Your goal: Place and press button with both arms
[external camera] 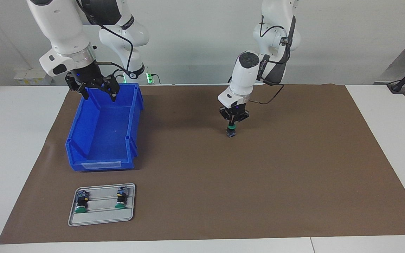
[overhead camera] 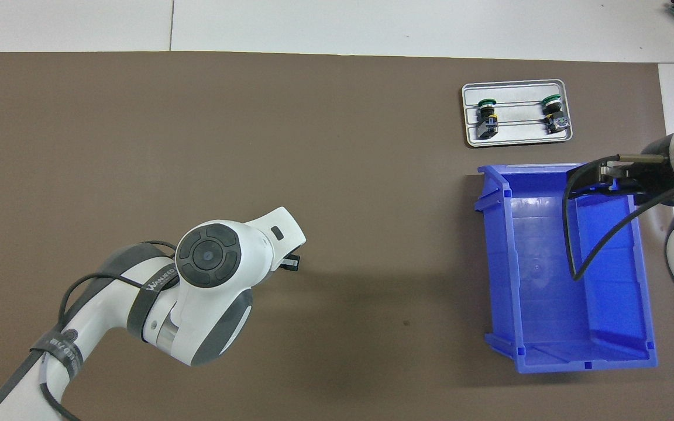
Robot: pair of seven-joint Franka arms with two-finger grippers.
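So I've got the brown mat (external camera: 258, 182) covering most of the table, and the big blue bin (external camera: 104, 137) sitting toward the right arm's end, nothing in it as far as I can see. Farther from the robots than the bin there's the little grey tray (external camera: 102, 204) with two spare push-buttons (external camera: 81, 203) lying on their sides.

The right gripper (external camera: 97, 89) hangs over the bin's tray-side end, fingers spread wide, carrying nothing. That arm just waits.

The left gripper (external camera: 233, 119) is the busy one: pointing straight down over the bare middle of the mat, fingers pinched on the button (external camera: 231, 130). The button's long axis runs vertical, green cap up at the fingertips, grey-blue block at the bottom, right at the mat or a hair above it, can't quite tell if it's touching. The overhead view is no help, the arm's wrist covers it.

My read: placing is basically done or about to be. The pressing hand comes from the bin end, so the right gripper has to cross well over toward the middle, then come down on that cap from above.
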